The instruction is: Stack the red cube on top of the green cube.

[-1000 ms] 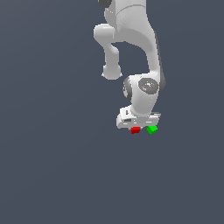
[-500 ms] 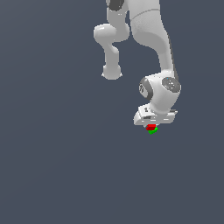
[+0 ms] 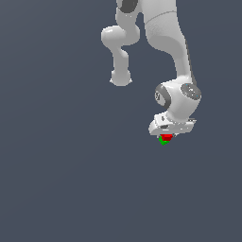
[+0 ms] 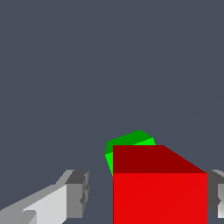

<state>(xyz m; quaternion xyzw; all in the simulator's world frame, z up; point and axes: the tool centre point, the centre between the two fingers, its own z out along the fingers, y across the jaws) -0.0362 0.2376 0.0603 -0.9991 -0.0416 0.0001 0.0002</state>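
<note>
The red cube (image 4: 159, 192) sits between my gripper's (image 4: 146, 199) fingers, directly over the green cube (image 4: 131, 140), whose top and one side peek out behind it. One grey fingertip (image 4: 78, 192) stands a small gap away from the red cube, while the other fingertip (image 4: 215, 192) is right at its opposite face. In the exterior view the gripper (image 3: 166, 135) hangs low over the pair, with the red cube (image 3: 166, 137) resting on or just above the green cube (image 3: 163, 141). The gripper looks open.
The grey floor (image 3: 71, 189) spreads flat around the cubes. The white arm (image 3: 165, 38) rises above the gripper toward the top of the exterior view.
The gripper carried the red cube from beside the green cube toward the exterior view's right, over the green cube, then moved slightly further right.
</note>
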